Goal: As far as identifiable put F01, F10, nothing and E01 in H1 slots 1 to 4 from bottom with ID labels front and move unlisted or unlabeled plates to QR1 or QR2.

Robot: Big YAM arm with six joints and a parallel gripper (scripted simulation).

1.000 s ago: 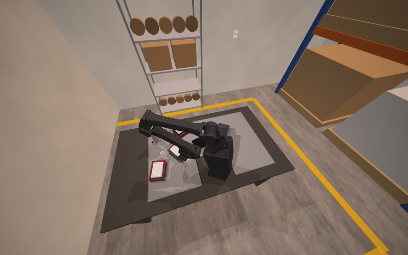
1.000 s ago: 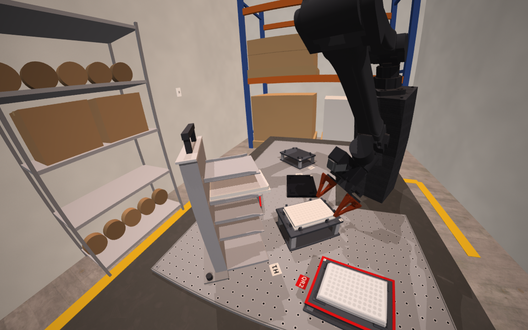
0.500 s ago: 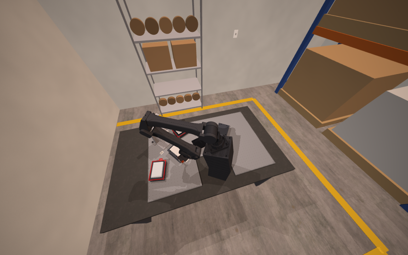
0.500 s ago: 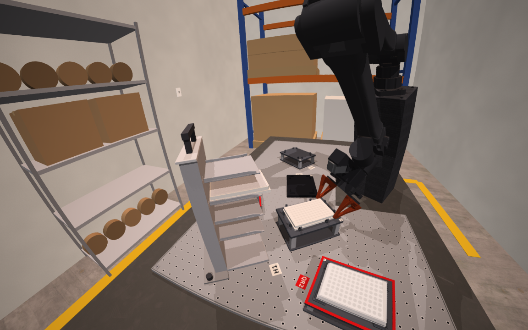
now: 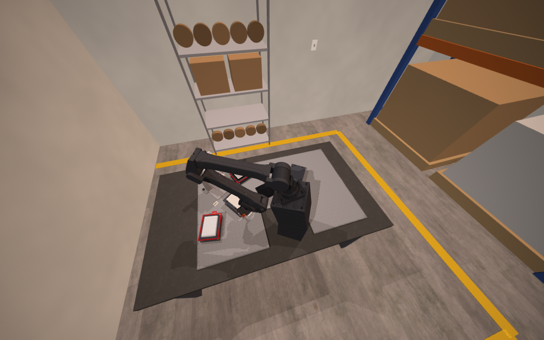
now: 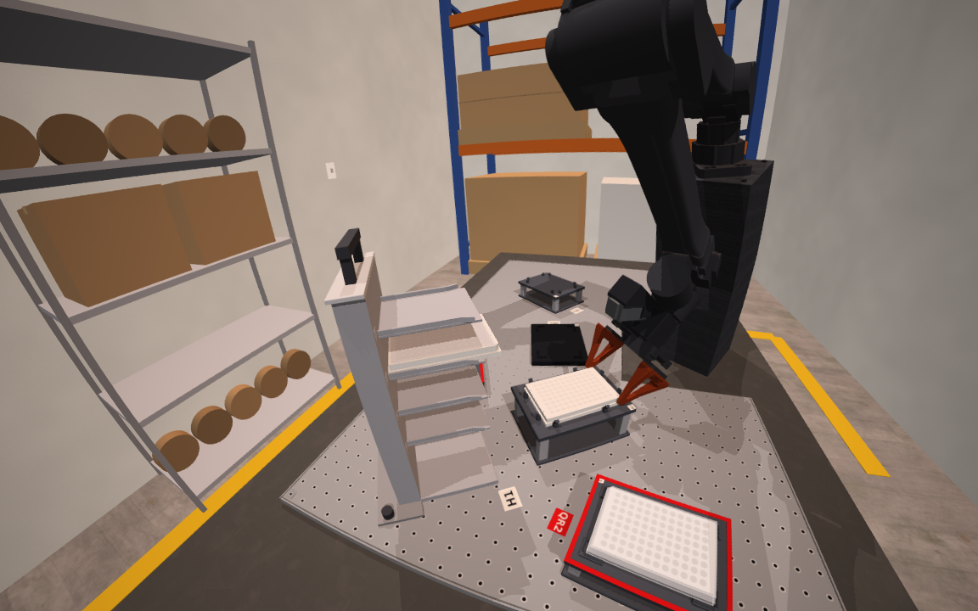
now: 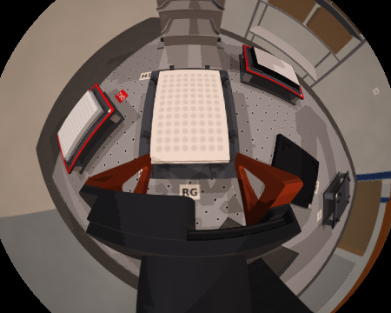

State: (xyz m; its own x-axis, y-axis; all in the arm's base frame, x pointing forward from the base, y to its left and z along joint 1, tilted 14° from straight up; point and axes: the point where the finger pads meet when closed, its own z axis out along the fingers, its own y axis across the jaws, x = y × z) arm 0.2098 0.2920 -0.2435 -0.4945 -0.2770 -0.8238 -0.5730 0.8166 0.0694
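Observation:
A white well plate (image 6: 570, 393) (image 7: 190, 118) (image 5: 233, 199) lies flat on the dark regrip nest RG (image 6: 571, 431) (image 7: 188, 191). My gripper (image 6: 621, 364) (image 7: 193, 157) (image 5: 244, 214) is open and empty. Its orange fingers stand just off the plate's near short end, one to each side, not touching it. The plate hotel H1 (image 6: 371, 379) (image 7: 187, 6) stands beyond. One pale plate (image 6: 443, 348) lies on its upper shelf and juts out at the front. The lower shelves look bare. I cannot read any plate label.
QR2 (image 6: 580, 535) (image 7: 103, 100) (image 5: 201, 230) holds a white plate (image 6: 655, 540) (image 7: 80, 118). QR1 (image 7: 249, 66) beside the hotel also holds a plate (image 7: 275, 65). A flat black pad (image 6: 557, 343) (image 7: 296, 163) and a small dark nest (image 6: 551, 290) (image 7: 336, 198) lie near the arm's base (image 6: 727, 250).

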